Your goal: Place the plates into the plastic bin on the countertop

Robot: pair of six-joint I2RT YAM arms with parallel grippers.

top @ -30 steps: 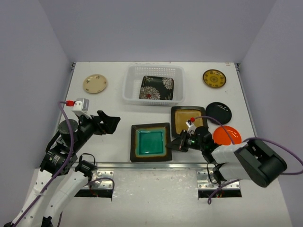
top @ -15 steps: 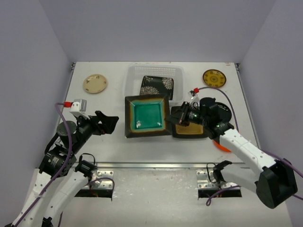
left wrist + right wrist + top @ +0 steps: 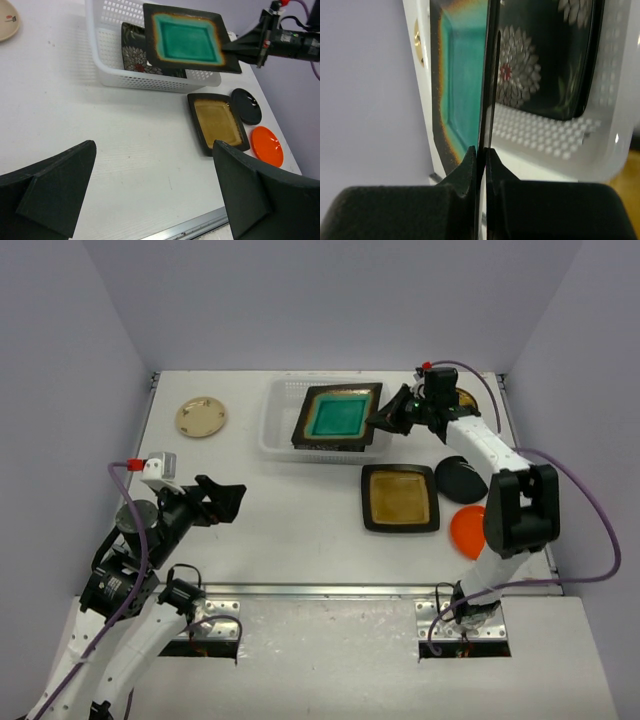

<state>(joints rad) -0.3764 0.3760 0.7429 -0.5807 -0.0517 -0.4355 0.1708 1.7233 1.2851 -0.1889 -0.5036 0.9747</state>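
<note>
White countertop, lilac walls, and here's the big change: the teal-centred plate has left its near-edge spot and, inside a second, swung right up over the plastic bin. It hangs roughly level just ahead of the right gripper, the jaws squeezed almost closed on its thin rim. Below the jaws the black floral plate already lies in the bin. One in, a second only a release away, I'd judge. The right arm is stretched far across the table, wrist rolled sideways. Behind those jaws wait the amber-centred plate, black plate and orange plate. The left gripper hovers high near its base, jaws wide, holding nothing
</note>
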